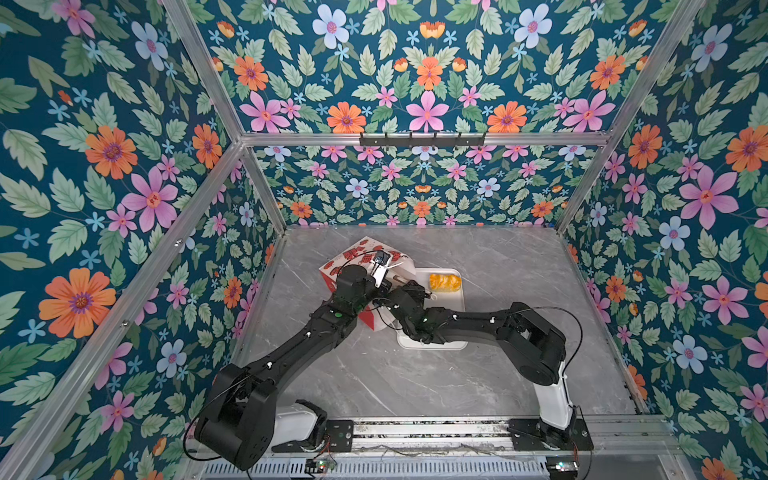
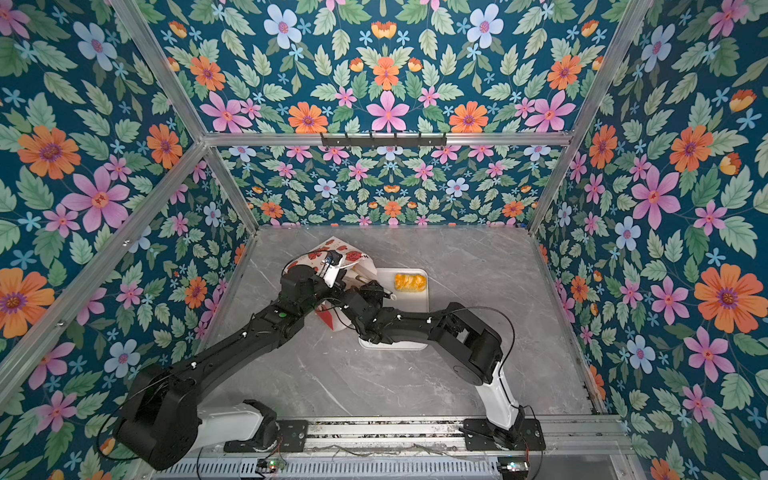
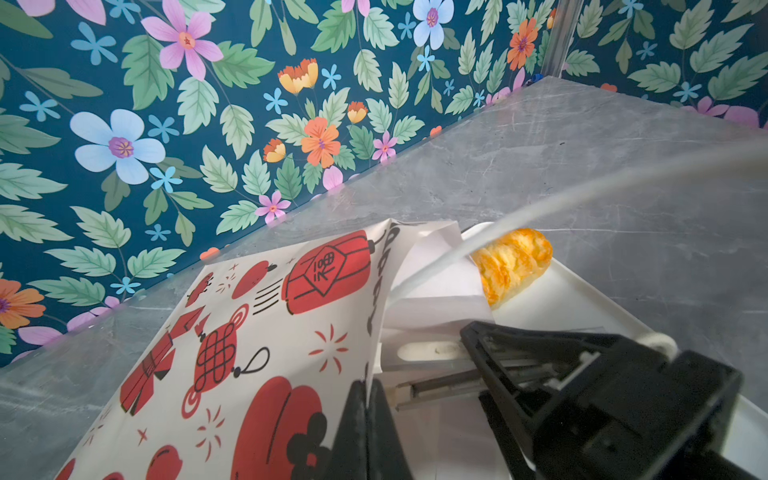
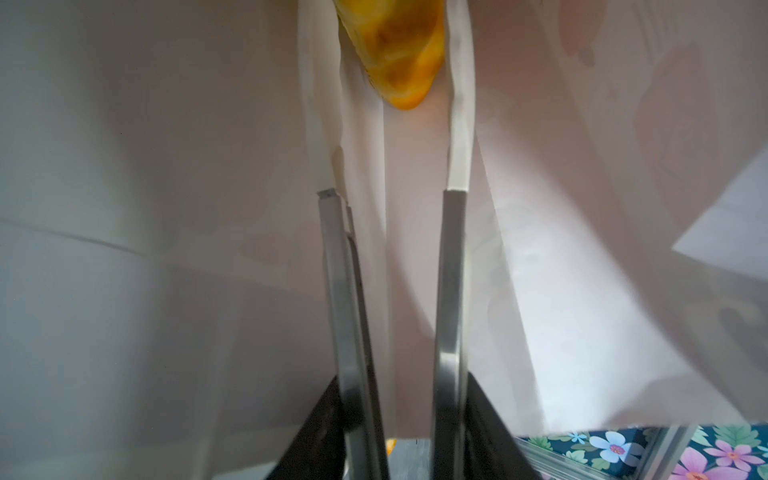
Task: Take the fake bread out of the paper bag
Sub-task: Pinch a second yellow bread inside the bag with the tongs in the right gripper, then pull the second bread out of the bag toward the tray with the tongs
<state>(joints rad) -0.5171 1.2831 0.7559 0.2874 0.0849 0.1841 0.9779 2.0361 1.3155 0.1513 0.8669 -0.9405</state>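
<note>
On the left, my left gripper (image 3: 365,409) has its fingers pressed together on the upper rim of the paper bag (image 3: 270,332). I read that pinch as a way to lift the printed side wall and prop the mouth open. The bag lies tilted on the grey tabletop (image 1: 374,374) with its opening turned toward the right arm. Its far edge overlaps the white tray (image 1: 432,345).

At the middle, my right gripper (image 4: 392,137) is reached well into the bag, and the wrist view shows mostly white lining around it. Its fingers (image 4: 457,124) stand a little apart. The pointed end of a golden toy pastry (image 4: 399,54) sits between them, deep in the bag. It looks to touch one finger, but I cannot tell whether both are clamped on it.

Further right, a ridged roll (image 1: 444,281) lies at the far end of the tray, clear of the bag. I judge that one piece is out and the rest of the fake bread is inside, hidden apart from this pastry.
</note>
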